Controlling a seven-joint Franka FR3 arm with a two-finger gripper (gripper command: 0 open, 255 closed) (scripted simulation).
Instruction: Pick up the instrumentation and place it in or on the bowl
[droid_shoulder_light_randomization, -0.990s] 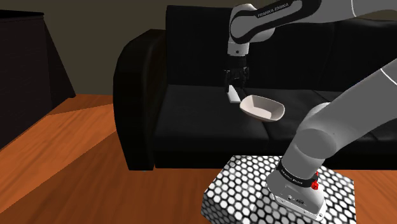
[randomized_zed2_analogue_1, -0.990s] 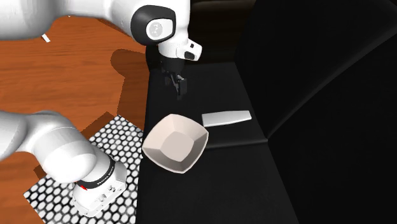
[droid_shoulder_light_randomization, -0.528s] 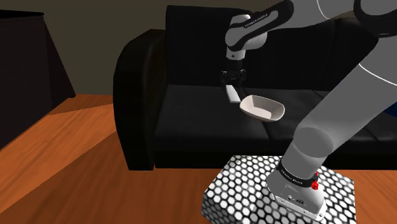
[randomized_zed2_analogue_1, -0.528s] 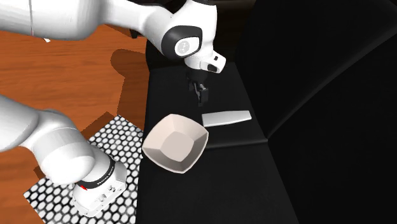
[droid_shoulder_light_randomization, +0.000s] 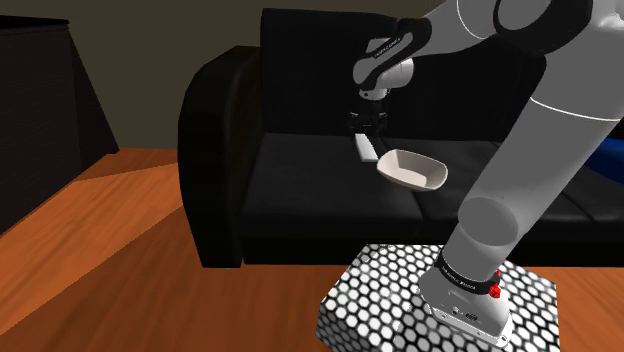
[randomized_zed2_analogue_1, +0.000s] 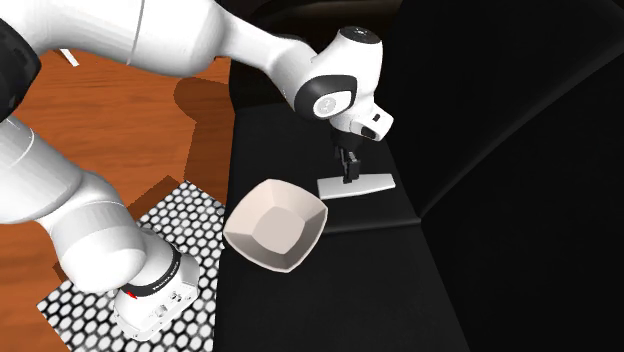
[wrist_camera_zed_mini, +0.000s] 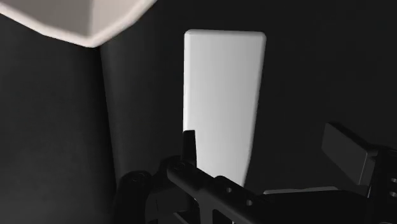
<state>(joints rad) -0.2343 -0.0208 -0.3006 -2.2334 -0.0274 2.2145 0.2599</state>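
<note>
While fingers (wrist_camera_zed_mini: 189, 147) are spread above white instrument (wrist_camera_zed_mini: 222, 89), one tip seen over its edge; it could be pinned, not straddled, if lowered.

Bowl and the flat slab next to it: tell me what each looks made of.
The bowl is off-white with a smooth, matte surface and soft shading. It could be ceramic or plastic; the look leaves it open. The slab is plain pale grey-white, flat and featureless with rounded corners; no material shows.
</note>
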